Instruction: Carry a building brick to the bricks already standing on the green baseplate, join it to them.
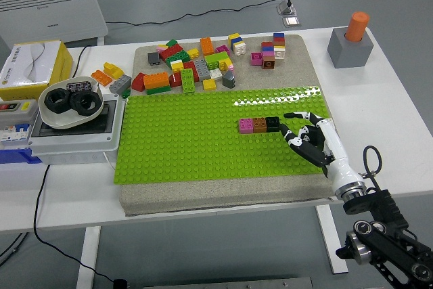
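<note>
The right robot hand (306, 137) hovers over the right part of the green baseplate (183, 140), its fingers (295, 116) slightly apart and holding nothing. Its white forearm runs down toward the lower right corner, where the black arm joints show below the bench (399, 99) edge. The left arm does not appear.

A short row of bricks (258, 124) stands on the baseplate just left of the hand: a pink one, a brown one and a black one, touching side by side. The nearest fingertips lie just beside the black end of the row; whether they touch it cannot be told.

The baseplate lies on a grey mat (223, 191). On the far strip of the mat sits a loose pile of bricks (186, 65) in red, yellow, green, orange, grey and white, and to its right a small stacked cluster (270, 50) with blue, red, purple and white pieces.

At the bench's left side stand a yellow box (30, 65), a white bowl (71, 109) holding black ring-shaped parts, and a grey electrical box (67, 141). At the far right corner a grey block (350, 49) carries an orange cylinder (356, 25).
</note>
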`<move>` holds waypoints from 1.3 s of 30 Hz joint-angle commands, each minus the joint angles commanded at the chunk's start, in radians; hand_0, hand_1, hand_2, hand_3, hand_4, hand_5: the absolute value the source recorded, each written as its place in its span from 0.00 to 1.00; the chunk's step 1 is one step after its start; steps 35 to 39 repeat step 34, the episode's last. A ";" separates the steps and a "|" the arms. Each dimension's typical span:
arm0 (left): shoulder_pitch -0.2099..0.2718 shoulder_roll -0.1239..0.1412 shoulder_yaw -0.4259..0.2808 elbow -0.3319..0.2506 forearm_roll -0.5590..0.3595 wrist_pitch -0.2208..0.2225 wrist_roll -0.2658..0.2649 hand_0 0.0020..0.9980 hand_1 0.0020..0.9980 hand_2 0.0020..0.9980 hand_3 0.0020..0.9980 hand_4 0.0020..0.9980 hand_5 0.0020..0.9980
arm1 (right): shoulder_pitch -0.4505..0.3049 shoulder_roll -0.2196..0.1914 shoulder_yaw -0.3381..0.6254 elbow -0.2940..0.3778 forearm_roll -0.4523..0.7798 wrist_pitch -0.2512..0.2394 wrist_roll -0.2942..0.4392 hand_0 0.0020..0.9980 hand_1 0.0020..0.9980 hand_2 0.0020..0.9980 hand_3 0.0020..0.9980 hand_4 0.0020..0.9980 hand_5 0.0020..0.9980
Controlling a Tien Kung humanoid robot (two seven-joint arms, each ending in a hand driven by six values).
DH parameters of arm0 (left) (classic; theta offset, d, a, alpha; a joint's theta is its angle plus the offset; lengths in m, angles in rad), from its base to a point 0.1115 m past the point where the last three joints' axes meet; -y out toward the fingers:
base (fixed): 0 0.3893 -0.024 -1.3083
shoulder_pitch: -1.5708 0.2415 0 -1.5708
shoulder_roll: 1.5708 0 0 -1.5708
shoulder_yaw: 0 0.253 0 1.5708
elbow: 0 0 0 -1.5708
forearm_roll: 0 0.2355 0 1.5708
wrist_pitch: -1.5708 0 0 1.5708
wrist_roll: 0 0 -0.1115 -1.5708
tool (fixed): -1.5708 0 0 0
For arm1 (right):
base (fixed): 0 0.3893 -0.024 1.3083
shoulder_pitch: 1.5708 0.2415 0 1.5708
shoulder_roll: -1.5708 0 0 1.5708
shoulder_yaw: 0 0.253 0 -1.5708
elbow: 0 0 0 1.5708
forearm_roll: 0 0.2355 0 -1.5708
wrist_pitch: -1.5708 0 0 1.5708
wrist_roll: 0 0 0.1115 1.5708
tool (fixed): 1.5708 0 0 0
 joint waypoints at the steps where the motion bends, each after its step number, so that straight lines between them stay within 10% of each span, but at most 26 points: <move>1: 0.000 0.000 0.000 0.000 -0.001 0.000 0.000 0.75 0.65 0.58 0.72 0.83 0.88 | 0.001 0.000 -0.001 0.000 -0.002 0.000 0.000 0.00 0.00 0.14 0.64 0.70 0.41; 39: 0.002 -0.017 0.004 0.000 0.055 -0.043 0.059 0.74 0.65 0.58 0.72 0.80 0.86 | -0.034 -0.030 0.213 0.013 0.036 0.002 -0.022 0.00 0.00 0.14 0.63 0.70 0.41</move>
